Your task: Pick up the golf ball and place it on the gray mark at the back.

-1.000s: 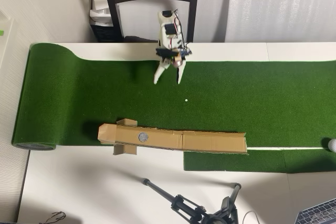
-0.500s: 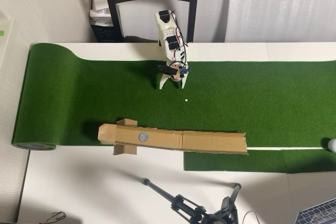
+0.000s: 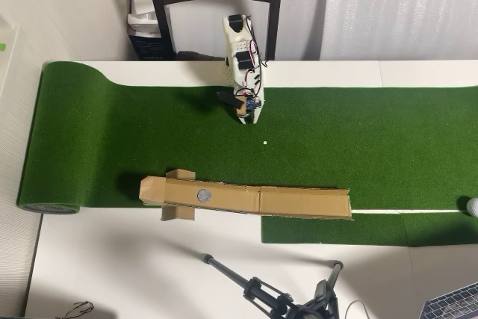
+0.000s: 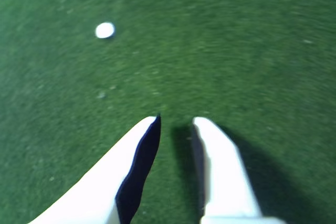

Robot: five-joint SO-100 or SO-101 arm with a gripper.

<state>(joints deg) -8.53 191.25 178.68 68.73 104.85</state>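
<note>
- The white two-finger tool had its fingers slightly apart, holding nothing, low over the green turf mat.
- The small white dimpled golf ball lay far to the tool's side; reaching might overextend, and the tiny white dot could be mistaken for it.
- Only the overhead view showed the ball and the flat round gray mark on the brown cardboard ramp; both views showed the finger gap.

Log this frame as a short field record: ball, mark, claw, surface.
golf ball: far right edge of the overhead view, on the turf, partly cut off
gray mark: round disc on the cardboard strip, nothing on it
claw: jaws slightly apart, empty, over bare turf
white dot: on the turf just ahead of the claw
surface: green turf mat
task state: ball not yet picked up
</note>
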